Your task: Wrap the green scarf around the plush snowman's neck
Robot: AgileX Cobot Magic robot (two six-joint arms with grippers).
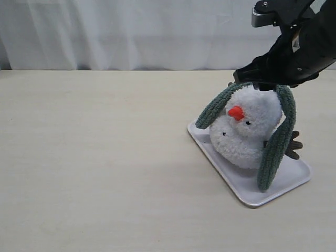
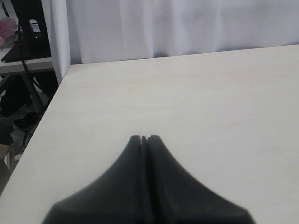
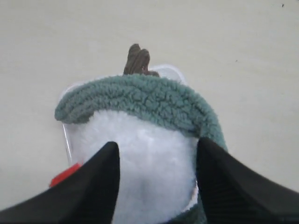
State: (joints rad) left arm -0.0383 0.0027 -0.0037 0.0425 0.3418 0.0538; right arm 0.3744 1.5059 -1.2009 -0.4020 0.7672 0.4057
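The scarf (image 1: pixel 275 149) is soft, light fleece that should bend anywhere and cling a little to the fluff, so it is likely to drag the toy rather than slide over it. It lies over the back of the snowman (image 1: pixel 247 134), high on the head, with one end hanging down each side. The longer end reaches the tray (image 1: pixel 247 193), where the toy sits leaning. The snowman looks light and squashy too, and would probably tip or roll under a firm tug. The best hold is probably a pinch near one hanging end, well clear of the white pile, so the strip can be drawn down and crossed at the neck (image 1: pixel 227 127). The right arm reaches in from above, its wrist bent down over the head. The right gripper (image 3: pixel 158 142) has its fingers (image 3: pixel 100 186) partly open over the top of the white ball, with the scarf arching just beyond the tips. I cannot tell whether the pads press the fluff. The left gripper (image 2: pixel 144 138) is pressed together, holds nothing, and hangs over bare table (image 2: pixel 210 102), out of the exterior view.
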